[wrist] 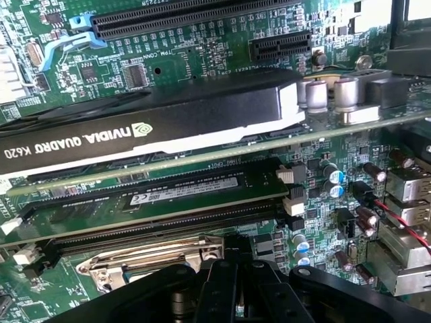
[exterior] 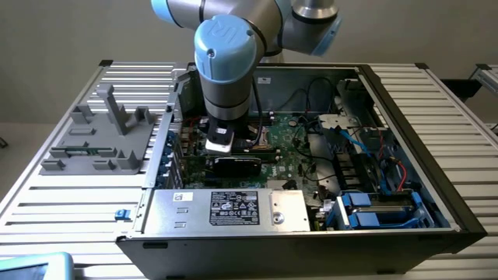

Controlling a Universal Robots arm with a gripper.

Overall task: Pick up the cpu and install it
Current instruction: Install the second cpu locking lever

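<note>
My gripper is down inside the open computer case, just over the green motherboard. In the wrist view its black fingers stand together, shut, right beside the metal frame of the processor socket. The cpu is hidden; I cannot tell whether anything sits between the fingers. Close to the socket lies one memory stick in its slot, and past it a black NVIDIA graphics card.
A grey plastic tray with upright posts stands outside the case on the exterior view's left. The power supply lines the near case wall. Blue drive bays and loose cables fill the exterior view's right side.
</note>
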